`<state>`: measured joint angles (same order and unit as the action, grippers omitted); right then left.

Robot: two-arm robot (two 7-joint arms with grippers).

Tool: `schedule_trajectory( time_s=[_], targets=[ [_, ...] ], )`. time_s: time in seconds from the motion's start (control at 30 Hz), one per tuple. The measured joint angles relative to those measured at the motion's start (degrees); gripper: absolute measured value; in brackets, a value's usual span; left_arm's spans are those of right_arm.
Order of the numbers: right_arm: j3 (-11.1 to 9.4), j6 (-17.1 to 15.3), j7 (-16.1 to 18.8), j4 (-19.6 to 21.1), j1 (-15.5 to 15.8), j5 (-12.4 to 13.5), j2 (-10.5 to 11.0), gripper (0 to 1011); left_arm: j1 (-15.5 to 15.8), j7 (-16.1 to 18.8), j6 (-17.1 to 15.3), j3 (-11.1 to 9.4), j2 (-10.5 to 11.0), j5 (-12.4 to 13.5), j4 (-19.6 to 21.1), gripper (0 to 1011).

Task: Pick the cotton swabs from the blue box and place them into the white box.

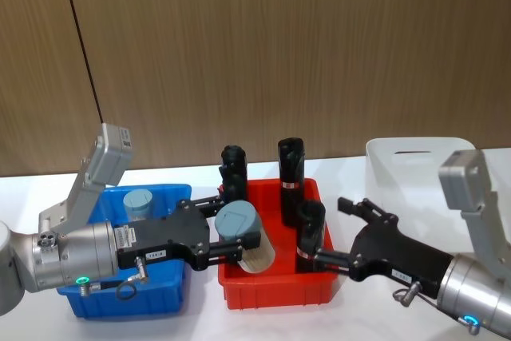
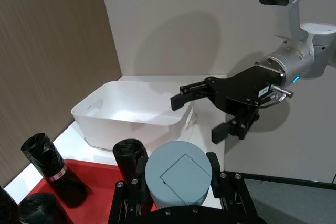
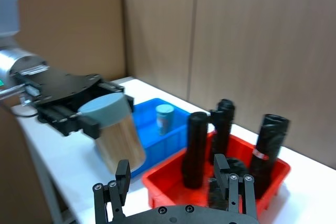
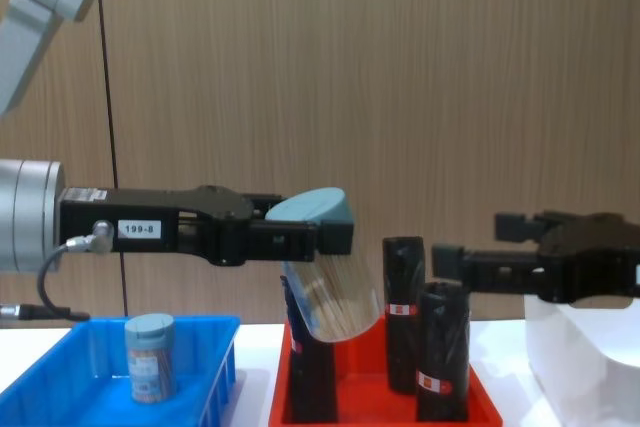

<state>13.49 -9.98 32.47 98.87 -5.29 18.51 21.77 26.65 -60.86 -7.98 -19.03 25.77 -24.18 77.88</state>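
Left gripper [image 1: 231,229], nearest my head camera, is clamping a clear cylindrical jar of cotton swabs [image 1: 239,221] by its round grey-blue lid, with its fingers closed snugly on either side. I am holding the jar tilted, lid uppermost, so the swab sticks are hanging below the grip. It is hanging in the air over the near left part of the red plastic tray [image 1: 275,289], beside the tall black rolls [image 1: 291,173] standing in it.

Right gripper [image 1: 335,231] is hovering over the tray's right side with its fingers spread wide and nothing between them. It is pointing toward the jar and is well apart from it. I am reading this as a handover pose, since the glossy white plastic box [image 1: 383,153] is sitting at the far right, behind the right arm. A second jar [image 1: 138,203] is standing upright in the shallow blue plastic box [image 1: 160,297], behind the left arm, not yet picked.
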Motion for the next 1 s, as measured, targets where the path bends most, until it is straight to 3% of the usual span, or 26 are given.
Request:
schedule_trajectory(
  time_s=[0.17,0.57,1.0],
  targets=[
    [0.63,-0.86,5.66,-1.26,-1.80,-1.15,0.05,1002,0.00,0.00,0.00,0.00,0.00,0.01,0.00,666],
    [2.52,-1.48,15.60,-4.79,-5.82,-4.31,-0.94,1002,0.00,0.00,0.00,0.00,0.00,0.01,0.00,666],
    [4.56,-1.42,18.38,-8.91,-9.48,-6.84,-3.18,1002,0.00,0.01,-0.01,0.00,0.00,0.00,0.00,666]
  ],
)
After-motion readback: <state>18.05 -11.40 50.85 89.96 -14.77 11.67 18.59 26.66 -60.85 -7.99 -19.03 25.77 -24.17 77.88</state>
